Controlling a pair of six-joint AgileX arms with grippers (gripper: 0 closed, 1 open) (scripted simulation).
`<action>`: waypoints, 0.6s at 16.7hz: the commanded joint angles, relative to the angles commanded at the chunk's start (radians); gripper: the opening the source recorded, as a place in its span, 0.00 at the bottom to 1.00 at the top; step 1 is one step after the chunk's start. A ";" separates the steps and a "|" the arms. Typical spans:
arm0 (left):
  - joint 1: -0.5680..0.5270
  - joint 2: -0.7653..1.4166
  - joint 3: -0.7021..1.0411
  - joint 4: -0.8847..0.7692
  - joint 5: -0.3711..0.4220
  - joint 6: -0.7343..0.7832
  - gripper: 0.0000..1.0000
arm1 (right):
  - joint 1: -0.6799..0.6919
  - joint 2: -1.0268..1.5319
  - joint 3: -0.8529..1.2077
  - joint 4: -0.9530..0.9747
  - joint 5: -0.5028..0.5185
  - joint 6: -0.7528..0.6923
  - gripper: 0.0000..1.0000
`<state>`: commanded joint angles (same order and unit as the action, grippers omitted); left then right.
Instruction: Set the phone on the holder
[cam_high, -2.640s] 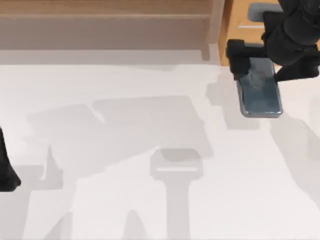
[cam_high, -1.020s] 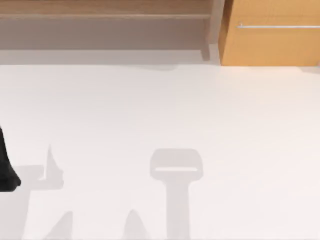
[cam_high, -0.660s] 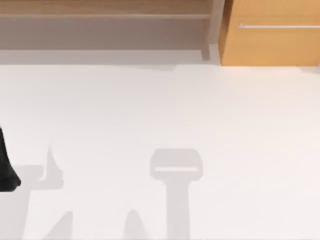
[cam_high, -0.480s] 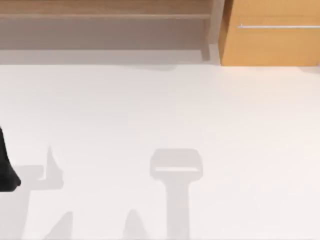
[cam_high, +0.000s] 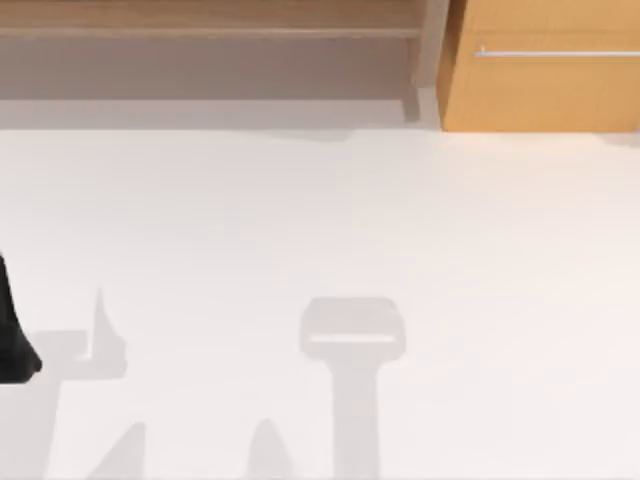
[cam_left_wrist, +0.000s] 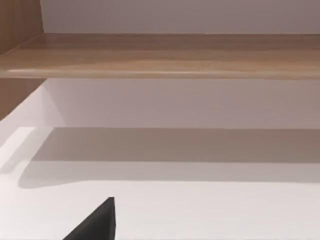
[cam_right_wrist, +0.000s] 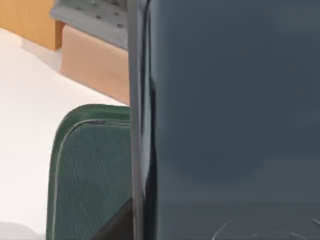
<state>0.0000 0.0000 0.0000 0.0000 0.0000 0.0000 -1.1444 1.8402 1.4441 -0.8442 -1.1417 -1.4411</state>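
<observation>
The left arm (cam_high: 12, 335) sits parked at the left edge of the white table (cam_high: 300, 220) in the top view, and its wrist camera looks across the table toward a wooden shelf (cam_left_wrist: 160, 55), with one dark finger (cam_left_wrist: 97, 222) in the foreground; whether its jaws are apart or together cannot be told. In the right wrist view the phone (cam_right_wrist: 230, 115) stands close before the camera, its edge upright. Beside and behind it is a green holder (cam_right_wrist: 87, 170) on the table; the right jaws' state cannot be told.
</observation>
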 joint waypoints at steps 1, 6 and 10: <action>0.000 0.000 0.000 0.000 0.000 0.000 1.00 | 0.040 0.003 -0.016 0.016 0.004 0.035 0.00; 0.000 0.000 0.000 0.000 0.000 0.000 1.00 | 0.134 0.023 -0.051 -0.006 0.031 0.129 0.00; 0.000 0.000 0.000 0.000 0.000 0.000 1.00 | 0.134 0.023 -0.051 -0.006 0.031 0.129 0.08</action>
<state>0.0000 0.0000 0.0000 0.0000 0.0000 0.0000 -1.0099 1.8631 1.3930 -0.8507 -1.1108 -1.3126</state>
